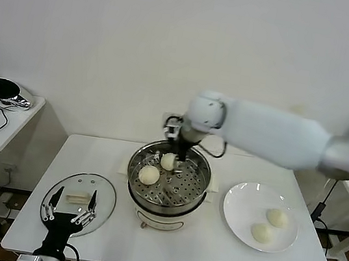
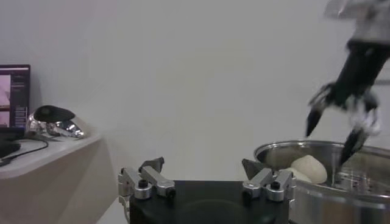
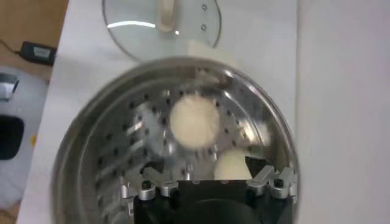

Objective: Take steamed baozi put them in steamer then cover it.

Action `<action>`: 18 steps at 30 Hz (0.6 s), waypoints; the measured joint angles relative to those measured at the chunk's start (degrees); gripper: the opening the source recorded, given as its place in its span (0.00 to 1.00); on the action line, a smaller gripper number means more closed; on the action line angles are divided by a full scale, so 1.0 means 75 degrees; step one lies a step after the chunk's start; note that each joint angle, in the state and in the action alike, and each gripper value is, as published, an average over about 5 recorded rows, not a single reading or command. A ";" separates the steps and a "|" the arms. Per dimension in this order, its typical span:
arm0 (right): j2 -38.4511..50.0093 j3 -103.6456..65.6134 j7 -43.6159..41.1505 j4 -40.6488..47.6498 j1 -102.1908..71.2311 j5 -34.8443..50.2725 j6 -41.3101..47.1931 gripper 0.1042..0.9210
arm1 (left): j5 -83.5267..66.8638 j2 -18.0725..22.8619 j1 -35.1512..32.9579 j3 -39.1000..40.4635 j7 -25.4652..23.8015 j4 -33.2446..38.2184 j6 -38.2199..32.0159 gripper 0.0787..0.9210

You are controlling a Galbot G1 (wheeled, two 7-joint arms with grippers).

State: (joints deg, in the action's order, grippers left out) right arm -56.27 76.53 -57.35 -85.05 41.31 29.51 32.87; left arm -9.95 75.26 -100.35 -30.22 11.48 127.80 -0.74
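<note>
Right gripper (image 1: 175, 150) hangs spread over the steamer (image 1: 168, 181), holding nothing.
Two baozi (image 1: 149, 175) sit inside; left gripper (image 1: 70, 210), spread, hovers beside it above the lid (image 1: 105, 192).

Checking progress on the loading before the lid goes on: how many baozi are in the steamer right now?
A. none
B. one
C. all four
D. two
D: two baozi sit on the perforated tray inside the steamer, while the other two lie on the white plate; the open right gripper is above the pot.
</note>
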 measured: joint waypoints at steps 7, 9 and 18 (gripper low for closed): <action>0.1888 0.0122 -0.0779 -0.0781 0.0150 -0.1181 -0.0913 0.88 | 0.0078 0.0019 -0.0059 0.0036 -0.0008 0.0046 0.0003 0.88; 0.2376 0.0089 -0.0900 -0.0913 0.0060 -0.1563 -0.1163 0.88 | 0.0108 0.0045 -0.0092 0.0034 -0.0009 0.0059 0.0003 0.88; 0.4069 -0.0988 -0.1032 -0.1150 -0.1546 -0.3098 -0.2002 0.88 | 0.0243 0.0147 -0.0286 0.0015 -0.0008 0.0039 -0.0037 0.88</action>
State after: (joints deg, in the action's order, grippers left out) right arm -25.75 69.12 -65.10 -93.68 29.71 6.27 17.86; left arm -8.13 76.36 -102.49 -30.11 11.42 128.09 -1.02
